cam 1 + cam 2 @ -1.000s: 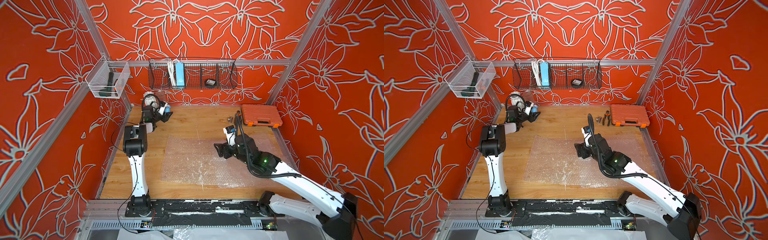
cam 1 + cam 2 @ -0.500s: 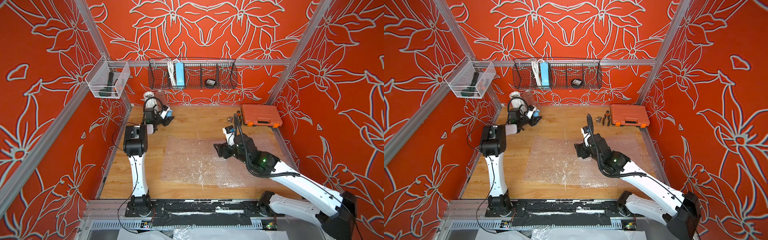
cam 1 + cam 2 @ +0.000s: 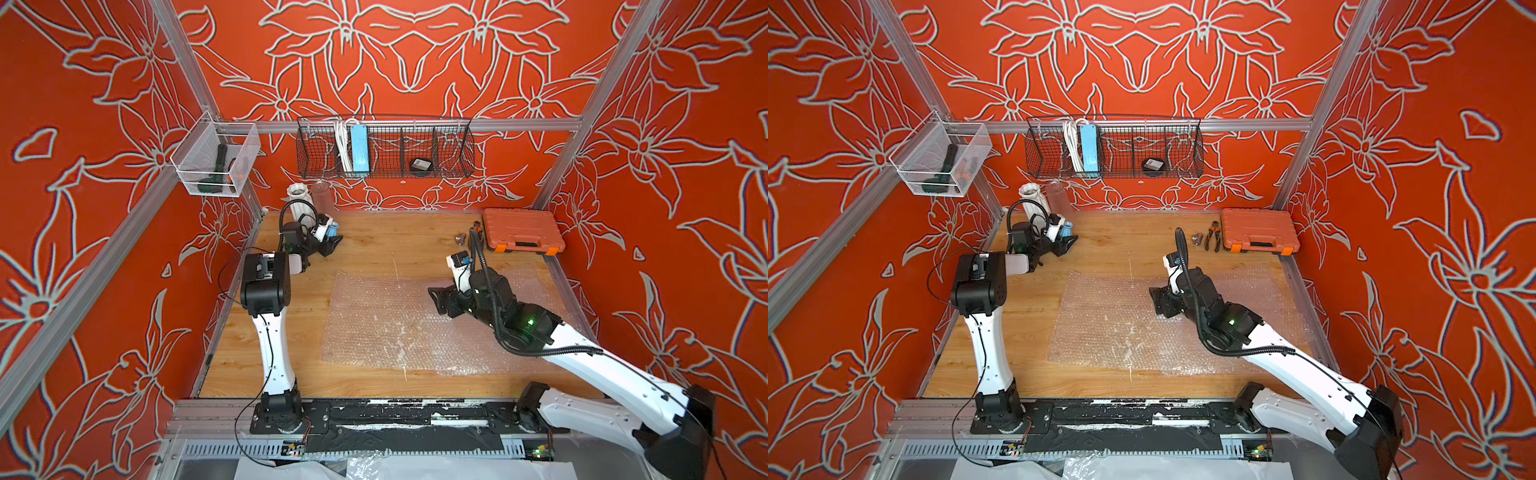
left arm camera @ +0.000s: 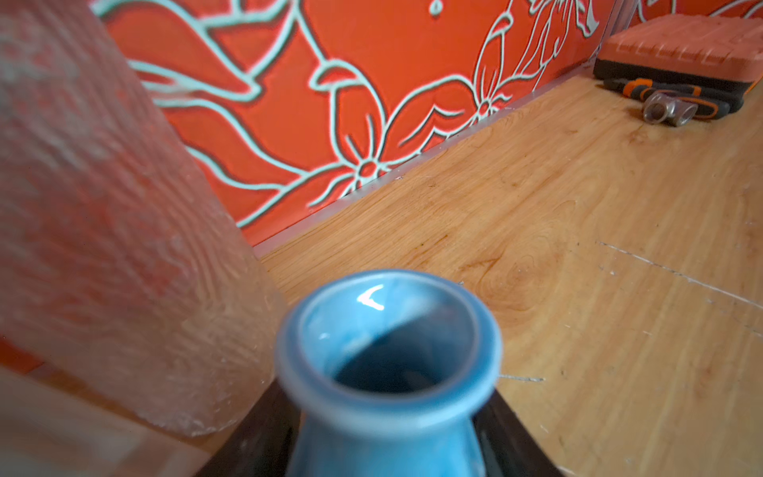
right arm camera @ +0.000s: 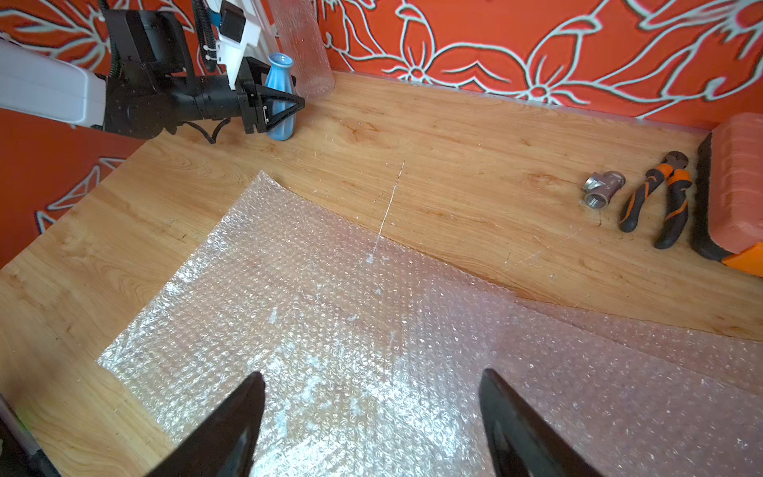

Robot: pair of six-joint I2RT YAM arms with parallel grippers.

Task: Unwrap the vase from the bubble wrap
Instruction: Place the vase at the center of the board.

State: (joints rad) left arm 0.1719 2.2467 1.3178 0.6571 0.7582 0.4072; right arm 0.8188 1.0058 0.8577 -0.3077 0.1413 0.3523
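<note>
Now: left gripper (image 5: 285,99) is clamped on the body of the blue vase (image 5: 278,80), one black finger on each side. Vase stands upright with its base on the wooden table (image 3: 395,245), at 11 o'clock of the tabletop in both top views, glaze bare. A rolled tube (image 4: 103,227) of bubbled plastic stands just beside it toward 12 o'clock, against the back wall.

Right gripper (image 5: 371,373): jaws wide apart, empty, hanging well above the bubble wrap (image 3: 386,328). Sheet lies flat, spread from table centre out to 4 o'clock.

At 1 o'clock, in a row: pipe fitting (image 5: 600,190), pliers (image 5: 656,198), orange tool case (image 3: 521,230).
</note>
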